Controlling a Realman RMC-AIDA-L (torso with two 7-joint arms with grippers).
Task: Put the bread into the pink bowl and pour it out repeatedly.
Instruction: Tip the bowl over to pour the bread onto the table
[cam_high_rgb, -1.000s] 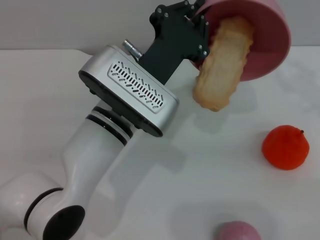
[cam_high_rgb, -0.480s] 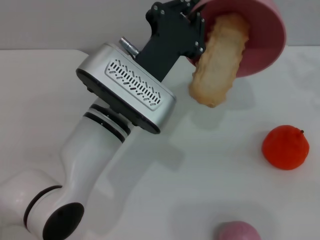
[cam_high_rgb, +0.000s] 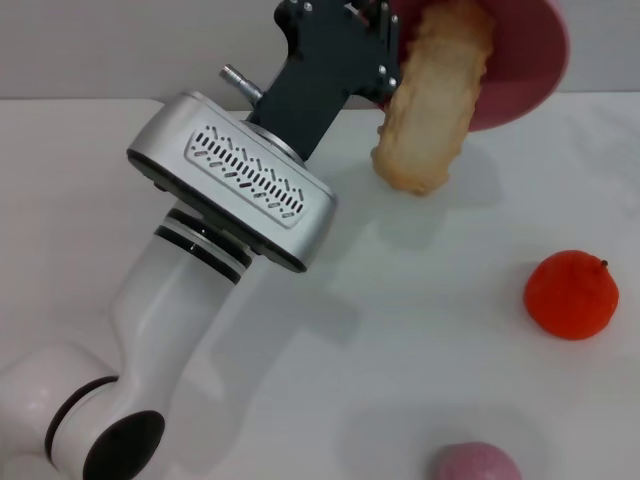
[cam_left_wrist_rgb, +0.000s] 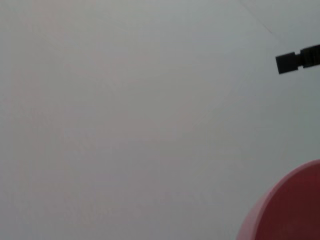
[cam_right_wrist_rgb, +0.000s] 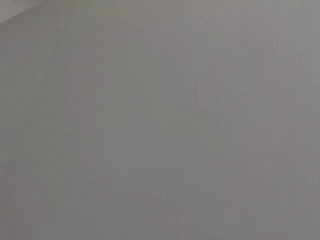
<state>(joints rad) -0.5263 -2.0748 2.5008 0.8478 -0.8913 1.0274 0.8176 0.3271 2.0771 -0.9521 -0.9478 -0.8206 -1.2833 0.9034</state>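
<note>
In the head view my left gripper (cam_high_rgb: 388, 38) is raised at the top of the picture, shut on the rim of the pink bowl (cam_high_rgb: 525, 70). The bowl is tipped steeply on its side, with its opening facing me. The bread (cam_high_rgb: 432, 105), tan underside showing, hangs out over the bowl's lower rim, its lower end well above the white table (cam_high_rgb: 420, 300). The left wrist view catches only a curved piece of the pink bowl (cam_left_wrist_rgb: 292, 210). My right gripper is out of view, and its wrist view is plain grey.
An orange fruit (cam_high_rgb: 571, 295) sits on the table at the right. A small pink rounded object (cam_high_rgb: 477, 462) shows at the near edge. My left arm's silver wrist housing (cam_high_rgb: 235, 180) spans the left middle of the head view.
My left arm has risen and shifted slightly left, carrying the tilted bowl higher. The bread has moved up with it, still hanging from the rim.
</note>
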